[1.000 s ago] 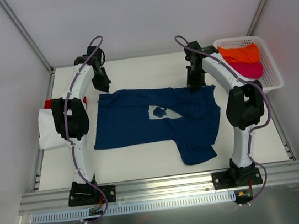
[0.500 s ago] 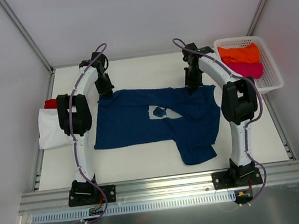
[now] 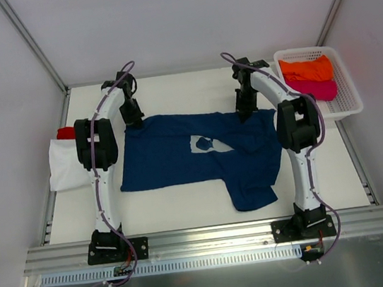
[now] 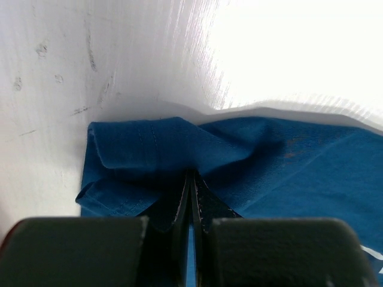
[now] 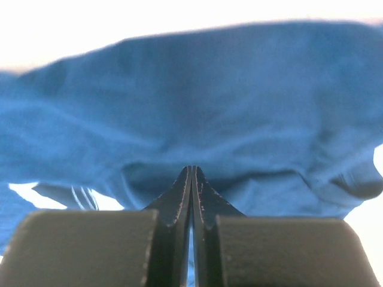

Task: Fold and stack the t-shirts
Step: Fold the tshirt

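Top external view: the white table fills the middle of the frame. The navy tee lies spread flat at the centre of it. One sleeve reaches toward the lower right. The left arm curves up the left side of the tee. The right arm curves up the right side.

The basket stands at the upper right, at the table's right edge, only a little apart from the navy tee. It holds the orange tee, with the magenta tee just below it in the frame. The white tee lies at the left edge, partly behind the left arm. The red tee shows just above it, touching it.

The white print sits near the centre of the navy tee. A small bump of navy cloth covers part of it.

The left tool is at the tee's upper left corner. The right tool is on the tee's upper edge, near the upper right corner.

Left wrist view: the fingers are clenched on navy cloth. The corner is doubled over, and its creases run to the tips.

Right wrist view: the fingers are clenched on navy cloth. The cloth bulges above the tips. The picture is slightly blurred.
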You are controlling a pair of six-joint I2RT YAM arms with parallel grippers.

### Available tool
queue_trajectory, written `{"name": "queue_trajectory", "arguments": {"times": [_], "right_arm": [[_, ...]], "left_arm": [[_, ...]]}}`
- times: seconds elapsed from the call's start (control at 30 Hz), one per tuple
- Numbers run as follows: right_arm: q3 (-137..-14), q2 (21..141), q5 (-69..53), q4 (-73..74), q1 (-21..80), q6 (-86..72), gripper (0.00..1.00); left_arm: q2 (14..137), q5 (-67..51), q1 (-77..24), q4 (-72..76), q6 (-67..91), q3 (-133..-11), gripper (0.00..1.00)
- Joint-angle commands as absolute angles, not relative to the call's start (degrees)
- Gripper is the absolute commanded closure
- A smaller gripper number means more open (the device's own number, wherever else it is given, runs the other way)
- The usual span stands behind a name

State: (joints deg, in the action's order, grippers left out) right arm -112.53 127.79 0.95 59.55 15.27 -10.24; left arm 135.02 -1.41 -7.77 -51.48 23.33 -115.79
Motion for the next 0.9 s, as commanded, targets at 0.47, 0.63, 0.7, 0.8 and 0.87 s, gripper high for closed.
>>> {"name": "queue_trajectory", "arguments": {"times": [0.47,0.63,0.7,0.8,0.87], "right_arm": [[-116.0,134.5,-3.0,70.9,13.9,-10.4,1.00],[-115.4,133.4,-3.1,70.9,12.8,-10.8,1.00],[-115.3,133.3,-3.3,71.0,12.7,-10.8,1.00],[-115.0,133.3,-3.6,70.9,12.3,-10.8,1.00],[-114.7,133.3,-3.8,70.9,12.4,-10.9,1.00]], "left_arm": [[135.2,-0.7,-5.8,-52.6,25.3,-118.4,1.00],[135.0,-0.4,-3.6,-52.6,25.3,-116.5,1.00],[135.0,1.2,-2.9,-52.6,24.8,-116.1,1.00],[134.6,2.2,-1.5,-52.6,24.4,-115.8,1.00],[134.4,2.3,-0.5,-52.6,24.3,-115.9,1.00]]}}
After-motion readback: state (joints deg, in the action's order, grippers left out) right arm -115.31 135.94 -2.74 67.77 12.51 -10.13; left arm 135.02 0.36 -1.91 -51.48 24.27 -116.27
